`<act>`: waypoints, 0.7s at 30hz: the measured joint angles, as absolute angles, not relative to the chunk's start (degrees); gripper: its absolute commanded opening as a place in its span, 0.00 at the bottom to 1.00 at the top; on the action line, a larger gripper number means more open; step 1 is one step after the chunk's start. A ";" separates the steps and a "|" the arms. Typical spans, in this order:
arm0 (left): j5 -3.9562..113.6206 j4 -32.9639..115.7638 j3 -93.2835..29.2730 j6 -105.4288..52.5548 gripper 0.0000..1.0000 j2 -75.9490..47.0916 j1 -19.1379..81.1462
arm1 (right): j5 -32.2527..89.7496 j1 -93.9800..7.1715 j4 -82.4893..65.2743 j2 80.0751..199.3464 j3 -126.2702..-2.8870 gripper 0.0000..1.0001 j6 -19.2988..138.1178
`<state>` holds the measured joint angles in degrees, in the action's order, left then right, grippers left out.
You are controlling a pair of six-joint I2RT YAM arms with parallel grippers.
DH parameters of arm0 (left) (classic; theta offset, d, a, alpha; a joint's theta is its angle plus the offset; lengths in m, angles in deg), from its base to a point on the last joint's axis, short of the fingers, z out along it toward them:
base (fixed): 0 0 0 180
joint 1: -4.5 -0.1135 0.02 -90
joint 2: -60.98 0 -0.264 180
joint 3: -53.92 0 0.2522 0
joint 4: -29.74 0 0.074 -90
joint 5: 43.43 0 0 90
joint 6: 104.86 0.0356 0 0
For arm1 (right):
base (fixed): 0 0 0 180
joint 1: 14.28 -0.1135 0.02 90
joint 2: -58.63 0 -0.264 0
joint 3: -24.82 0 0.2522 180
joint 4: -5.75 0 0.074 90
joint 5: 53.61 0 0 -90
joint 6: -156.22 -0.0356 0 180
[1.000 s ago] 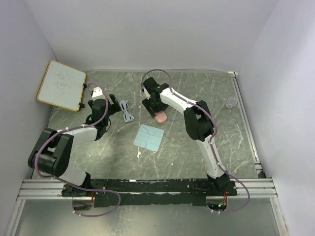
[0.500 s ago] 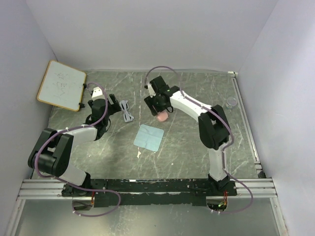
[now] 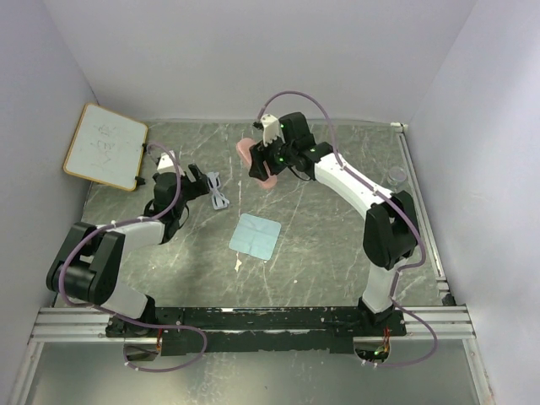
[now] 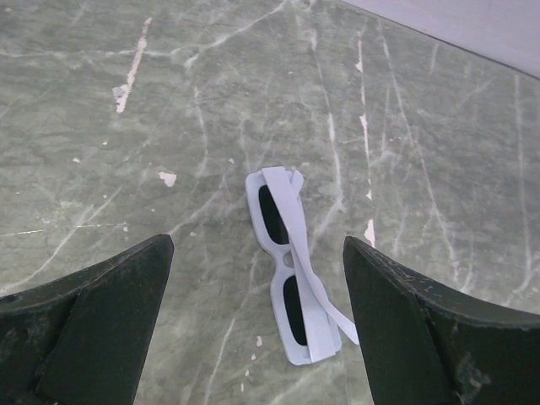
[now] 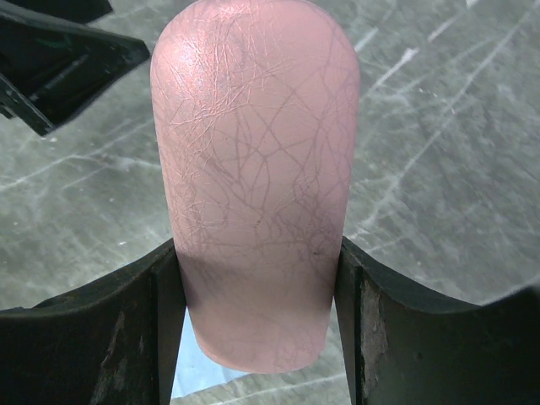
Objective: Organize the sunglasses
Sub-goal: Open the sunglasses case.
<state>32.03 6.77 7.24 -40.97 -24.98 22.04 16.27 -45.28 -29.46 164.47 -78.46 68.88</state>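
Top external, cloth (image 3: 255, 235) near sunglasses (image 3: 218, 191), case (image 3: 245, 152) clamped

Pink case (image 5: 257, 169), blue cloth (image 3: 255, 236), whiteboard (image 3: 105, 145)

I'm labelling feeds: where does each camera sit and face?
Top external: above, behind the robot, looking down on the table; both arms show.
Left wrist: on the left arm, facing down at the sunglasses; open left gripper frames them.
Right wrist: on the right arm, facing the pink case clamped in the right gripper.
Shared: top view also shows sunglasses and case.
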 measured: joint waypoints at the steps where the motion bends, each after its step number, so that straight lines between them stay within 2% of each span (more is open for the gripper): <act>1: 33.21 6.42 7.65 -41.10 0.94 -24.54 21.87 | 14.65 -45.06 -28.83 164.47 -78.39 0.00 68.90; 12: 50.84 -5.64 12.83 -47.94 0.94 -17.52 18.09 | -2.72 -41.46 -18.49 159.64 -72.36 0.00 67.28; 21: 69.03 -25.84 13.68 -61.69 0.94 -21.00 15.18 | -11.90 -39.23 -8.90 154.75 -67.16 0.00 62.37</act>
